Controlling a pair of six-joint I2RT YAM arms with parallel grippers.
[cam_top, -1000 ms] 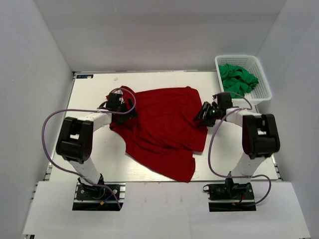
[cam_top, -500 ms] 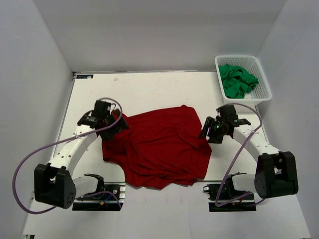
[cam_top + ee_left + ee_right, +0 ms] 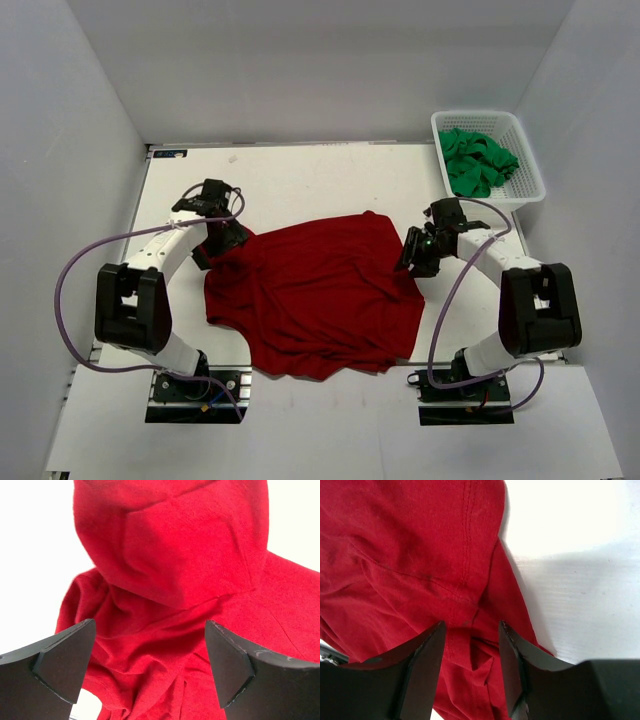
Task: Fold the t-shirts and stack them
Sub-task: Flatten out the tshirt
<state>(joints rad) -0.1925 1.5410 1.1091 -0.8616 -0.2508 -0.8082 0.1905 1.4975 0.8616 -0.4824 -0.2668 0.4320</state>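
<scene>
Since a second ago the deep red t-shirt (image 3: 315,295) has come away from mid-table toward the arm bases, and both arms have shifted with it. It now lies rumpled across the near half of the white table (image 3: 300,180), with its lower hem over the near edge.

At the shirt's far-left corner, the left gripper (image 3: 222,245) has its fingers spread wide. The left wrist view shows them hanging over a bunched sleeve, holding nothing. At the shirt's right edge, the right gripper (image 3: 413,258) has its fingers partly apart, on either side of a raised ridge of cloth beside a stitched seam. They are not pressed together on it. The bright green t-shirts (image 3: 478,160) are heaped in the white lattice basket (image 3: 535,185) at the far right corner, close beside the right arm.

Judged risks from here:
- The cloth under the left fingers is piled in several layers. Closing there would likely catch more than one layer, and any fold made from that grip would come out crooked.
- The right fingers straddle only a thin ridge near the edge. A shallow pinch there could slip free once the shirt is pulled taut.
- If one side catches and the other does not, the shirt would twist instead of spreading flat.
- More dragging toward the bases could carry the lower hem further over the table's near edge.
</scene>
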